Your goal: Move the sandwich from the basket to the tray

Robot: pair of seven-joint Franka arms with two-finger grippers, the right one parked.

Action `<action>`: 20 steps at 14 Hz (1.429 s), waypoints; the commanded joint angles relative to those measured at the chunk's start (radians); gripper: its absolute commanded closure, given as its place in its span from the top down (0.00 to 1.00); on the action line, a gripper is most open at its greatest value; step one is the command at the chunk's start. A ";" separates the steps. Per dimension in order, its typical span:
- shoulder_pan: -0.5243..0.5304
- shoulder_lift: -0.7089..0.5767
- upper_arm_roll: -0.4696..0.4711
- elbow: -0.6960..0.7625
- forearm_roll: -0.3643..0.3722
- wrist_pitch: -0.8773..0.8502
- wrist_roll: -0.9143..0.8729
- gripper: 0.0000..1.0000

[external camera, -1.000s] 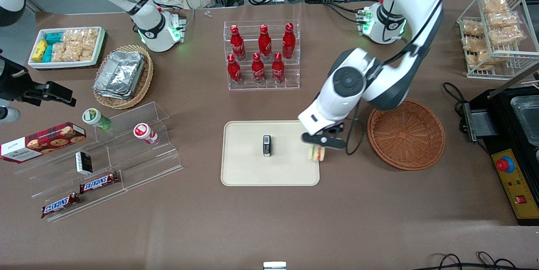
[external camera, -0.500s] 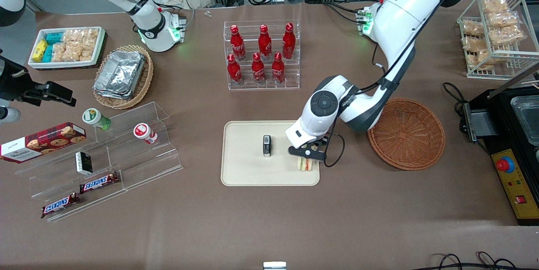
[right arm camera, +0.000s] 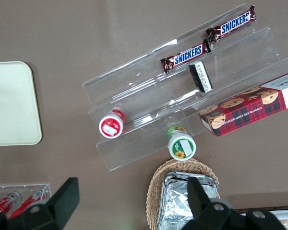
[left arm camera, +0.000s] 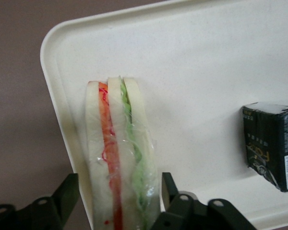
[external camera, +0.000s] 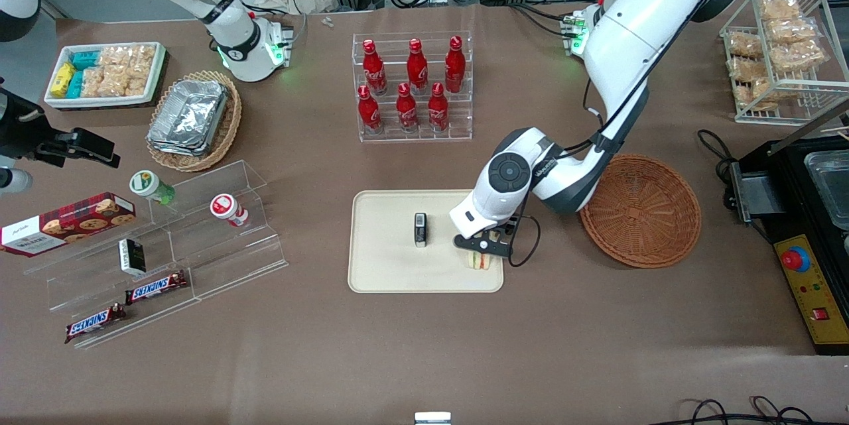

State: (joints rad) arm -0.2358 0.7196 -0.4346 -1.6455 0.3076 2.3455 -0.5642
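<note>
The sandwich (external camera: 481,260) (left arm camera: 117,153) stands on its edge on the cream tray (external camera: 385,266) (left arm camera: 192,72), right at the tray's rim on the side toward the working arm's end. The left gripper (external camera: 482,250) (left arm camera: 116,191) hangs low over it and is open. One black finger stands on each side of the bread, and a narrow gap shows on both sides. The reddish-brown wicker basket (external camera: 640,211) sits empty on the table beside the tray, toward the working arm's end.
A small black box (external camera: 420,229) (left arm camera: 273,146) stands near the tray's middle. A rack of red bottles (external camera: 412,87) is farther from the front camera than the tray. Acrylic shelves with snacks (external camera: 166,239) lie toward the parked arm's end.
The gripper carried the sandwich from above the tray's edge down onto the tray. In the last half second the arm was still moving and the sandwich stayed where it is.
</note>
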 commanded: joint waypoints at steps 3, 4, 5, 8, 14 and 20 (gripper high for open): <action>0.007 -0.259 -0.001 -0.013 -0.040 -0.167 -0.078 1.00; 0.033 -0.326 -0.001 -0.010 -0.092 -0.220 -0.063 1.00; 0.065 -0.389 -0.003 -0.010 -0.123 -0.276 -0.043 1.00; 0.191 -0.556 -0.001 -0.005 -0.293 -0.487 0.204 1.00; 0.385 -0.741 0.110 -0.005 -0.361 -0.730 0.409 1.00; 0.250 -0.796 0.313 0.012 -0.390 -0.776 0.402 1.00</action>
State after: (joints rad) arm 0.0391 -0.0563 -0.1345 -1.6205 -0.0694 1.5751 -0.1542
